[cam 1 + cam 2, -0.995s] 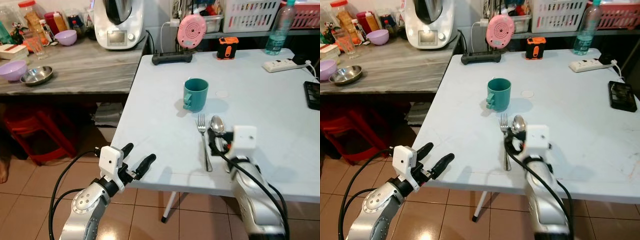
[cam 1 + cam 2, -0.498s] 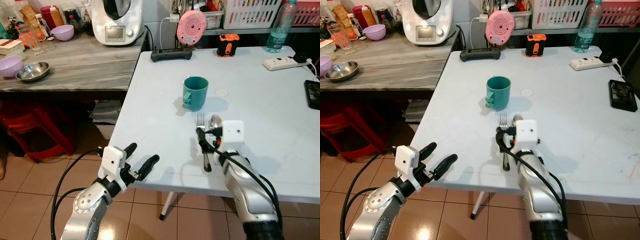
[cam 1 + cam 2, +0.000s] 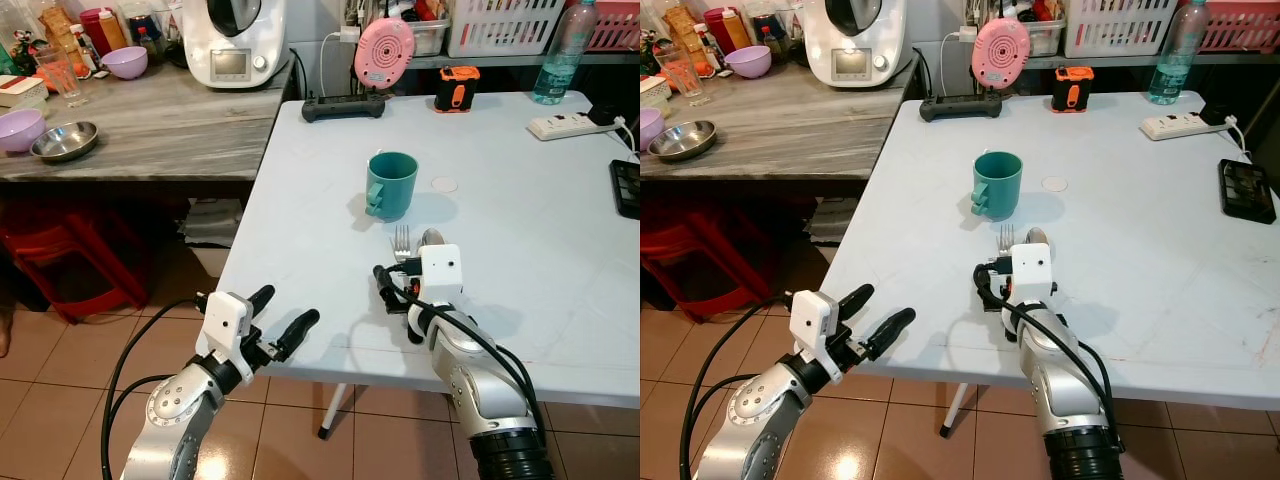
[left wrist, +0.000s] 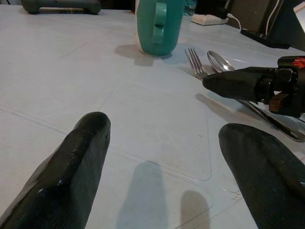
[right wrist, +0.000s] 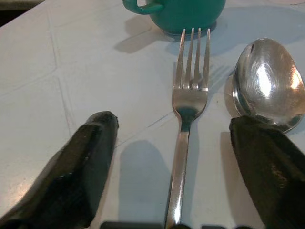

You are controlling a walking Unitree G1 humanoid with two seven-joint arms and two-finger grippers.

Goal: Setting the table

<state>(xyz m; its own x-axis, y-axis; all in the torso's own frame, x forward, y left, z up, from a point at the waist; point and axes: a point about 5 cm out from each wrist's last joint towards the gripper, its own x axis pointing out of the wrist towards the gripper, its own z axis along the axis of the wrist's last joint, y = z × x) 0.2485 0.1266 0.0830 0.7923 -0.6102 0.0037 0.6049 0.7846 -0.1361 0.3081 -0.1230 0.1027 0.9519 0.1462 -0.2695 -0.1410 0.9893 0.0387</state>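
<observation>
On the white table (image 3: 300,215) stands a teal mug (image 3: 391,185). Just in front of it a fork (image 3: 401,243) and a spoon (image 3: 432,238) lie side by side, handles toward the front edge. My right gripper (image 3: 398,300) is open and low over the handles; in the right wrist view the fork (image 5: 183,107) runs between its fingers and the spoon (image 5: 266,83) lies by one fingertip. My left gripper (image 3: 286,305) hangs open at the front left edge of the table, holding nothing; its wrist view looks across the tabletop to the mug (image 4: 158,26).
At the table's back stand a black device (image 3: 344,108), a pink disc (image 3: 383,52), an orange gadget (image 3: 455,90), a water bottle (image 3: 555,50) and a power strip (image 3: 560,128). A wooden counter (image 3: 160,130) with bowls is on the left, a red stool (image 3: 75,265) under it.
My right gripper has slid left from the spoon's handle to the fork's and come down lower. Fork, spoon and mug lie as before. The left arm has barely moved.
</observation>
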